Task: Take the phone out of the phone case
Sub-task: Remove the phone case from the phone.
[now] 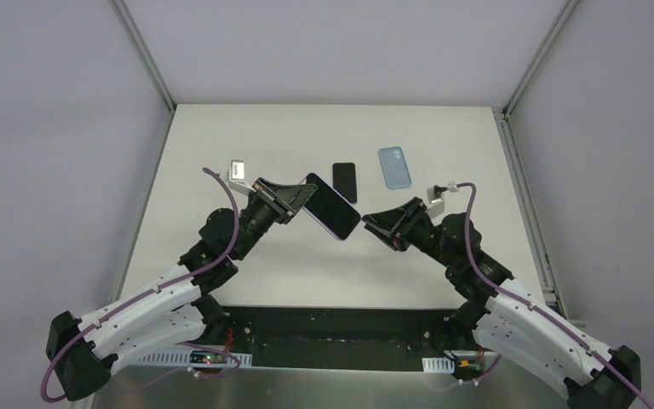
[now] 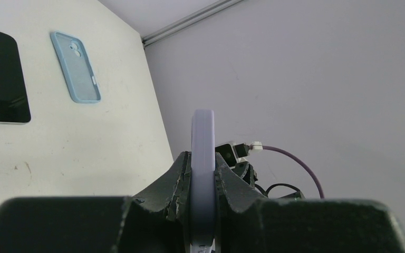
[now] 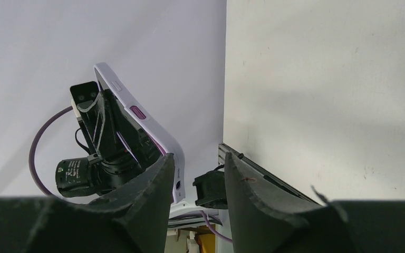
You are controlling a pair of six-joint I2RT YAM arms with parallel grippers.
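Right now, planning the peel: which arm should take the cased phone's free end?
Right: the right gripper stands open just off that end; the left gripper is shut on the purple-cased phone.

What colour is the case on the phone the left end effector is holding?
The case is pale lilac, seen best edge-on in the left wrist view.

Seen from above, the left arm (image 1: 179, 285) rose from the lower left of the frame and bent in toward the centre. Its wrist was angled up and to the right, and the left gripper (image 1: 301, 198) was clamped on one end of the cased phone (image 1: 334, 213). The right arm (image 1: 511, 298) mirrored it from the lower right with its elbow bent, and the right gripper (image 1: 366, 221) pointed left at centre frame with its jaws parted, gripping nothing.
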